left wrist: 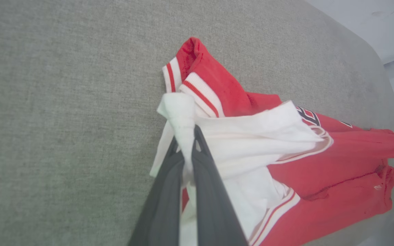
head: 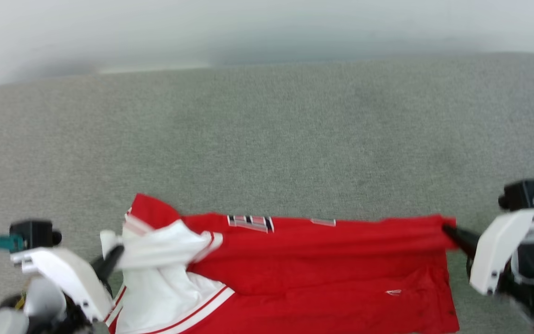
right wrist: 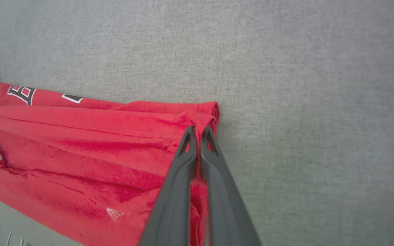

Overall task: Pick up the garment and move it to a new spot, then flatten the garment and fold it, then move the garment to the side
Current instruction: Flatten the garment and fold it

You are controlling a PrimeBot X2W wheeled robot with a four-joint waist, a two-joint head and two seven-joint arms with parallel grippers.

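Surface (head: 267, 130): grey woven top; pale wall (head: 267, 28) beyond at 12 o'clock.
Garment (head: 322, 264): red jersey at 6 o'clock in head view, stretched taut between both pincers.
Left pincer (head: 115, 256): at 8 o'clock, clenched on bunched white sleeve (left wrist: 180, 112).
Right pincer (head: 448, 229): at 4 o'clock, clenched on red corner of Garment.
Lettering (head: 251, 222): black, white-outlined, along far fold.

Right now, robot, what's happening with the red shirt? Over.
Left gripper shut on garment, white sleeve. Right gripper shut on its red corner. Garment stretched between them over grey surface. No obstacle.
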